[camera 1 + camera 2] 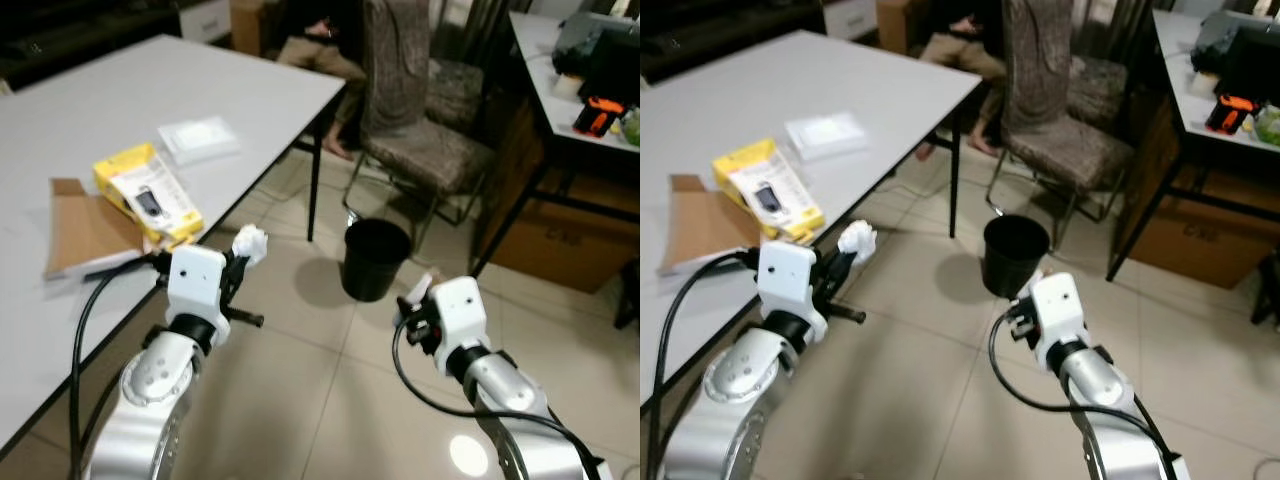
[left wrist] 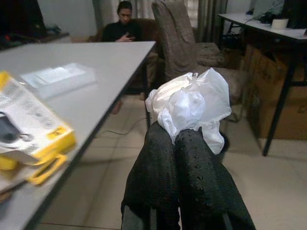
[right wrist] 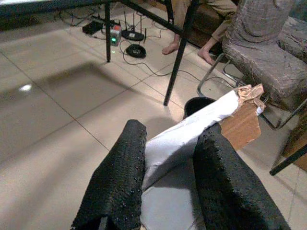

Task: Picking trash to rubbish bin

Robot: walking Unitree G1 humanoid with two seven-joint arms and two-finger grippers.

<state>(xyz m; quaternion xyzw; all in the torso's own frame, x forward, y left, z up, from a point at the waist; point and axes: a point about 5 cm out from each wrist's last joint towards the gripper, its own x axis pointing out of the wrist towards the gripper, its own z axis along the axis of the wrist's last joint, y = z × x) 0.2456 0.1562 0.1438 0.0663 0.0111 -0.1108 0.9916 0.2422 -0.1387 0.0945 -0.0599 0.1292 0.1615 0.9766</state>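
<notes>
L gripper (image 2: 184, 143) clamped on white wad (image 2: 192, 103), held off the table (image 1: 90, 110) edge so it's free to carry. R gripper (image 3: 168, 148) pinches a white/brown card scrap (image 3: 211, 120), aimed toward the bin (image 1: 375, 258). Bin on floor at 12 o'clock between both arms, near chair (image 1: 415, 120). Prob next: drop both in. Yellow box (image 1: 148, 193) left on table at 10.

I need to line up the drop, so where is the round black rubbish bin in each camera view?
Left eye view: round black rubbish bin on the tiled floor, centre, before the patterned chair.
Right eye view: centre, same spot.
Left wrist view: hidden behind the crumpled white plastic.
Right wrist view: dark rim beyond the white-and-brown cardboard piece.
Shared landmark: the chair.
</notes>
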